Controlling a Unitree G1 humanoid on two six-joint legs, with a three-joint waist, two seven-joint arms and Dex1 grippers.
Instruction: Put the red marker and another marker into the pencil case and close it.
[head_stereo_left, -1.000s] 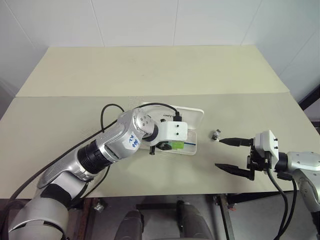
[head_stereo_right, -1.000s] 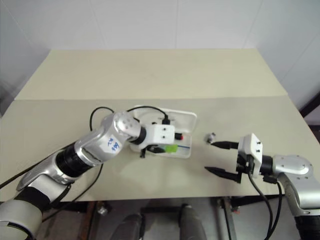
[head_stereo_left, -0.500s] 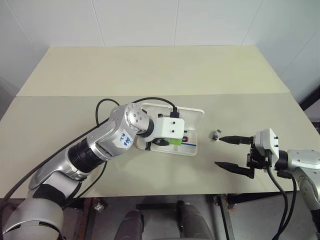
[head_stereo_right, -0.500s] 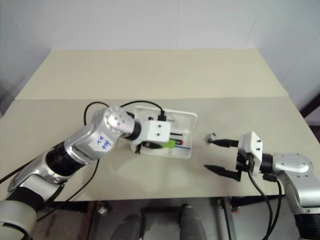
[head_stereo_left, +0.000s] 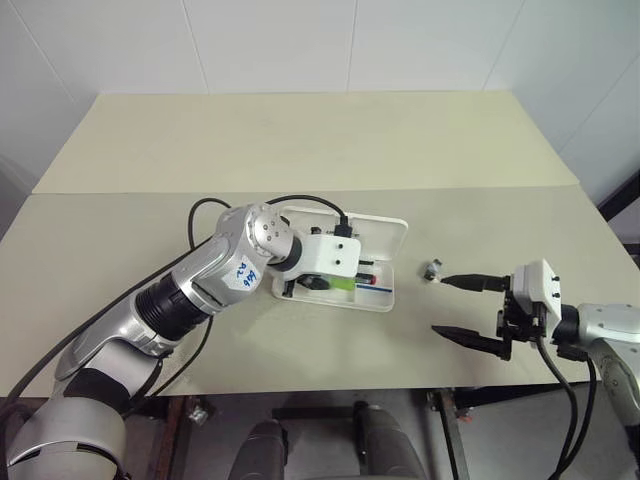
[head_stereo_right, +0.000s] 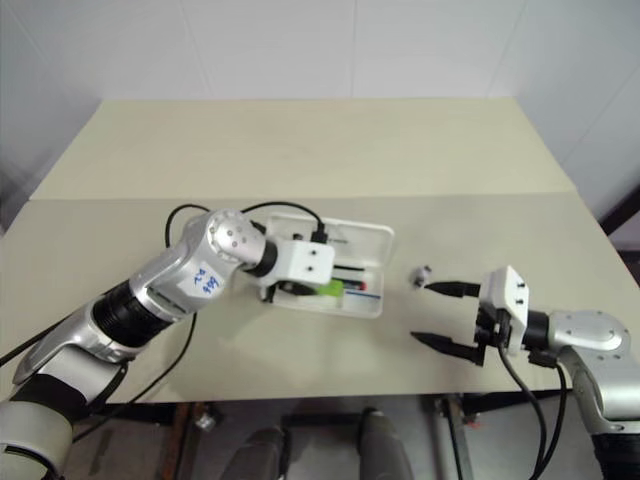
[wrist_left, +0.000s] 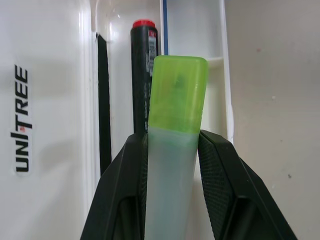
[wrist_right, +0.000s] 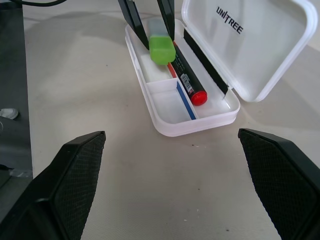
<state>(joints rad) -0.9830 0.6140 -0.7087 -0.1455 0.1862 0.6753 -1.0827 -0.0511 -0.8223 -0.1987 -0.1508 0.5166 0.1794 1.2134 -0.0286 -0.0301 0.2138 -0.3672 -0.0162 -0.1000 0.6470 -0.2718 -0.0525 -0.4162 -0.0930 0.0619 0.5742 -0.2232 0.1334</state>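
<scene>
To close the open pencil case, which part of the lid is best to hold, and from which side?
Judging by its pose, take the lid at its free long edge, the edge away from the hinge beside the red marker. It stands tilted back behind the tray, so come from behind and swing it forward over the tray.

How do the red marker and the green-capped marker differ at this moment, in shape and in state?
The red marker is slim, black with a red end; the green-capped marker is stubby, with a pale body and lime cap. The red marker lies free in the pencil case; the green-capped marker is held between the left gripper's fingers, its cap over the red marker. Both are over the open case.
</scene>
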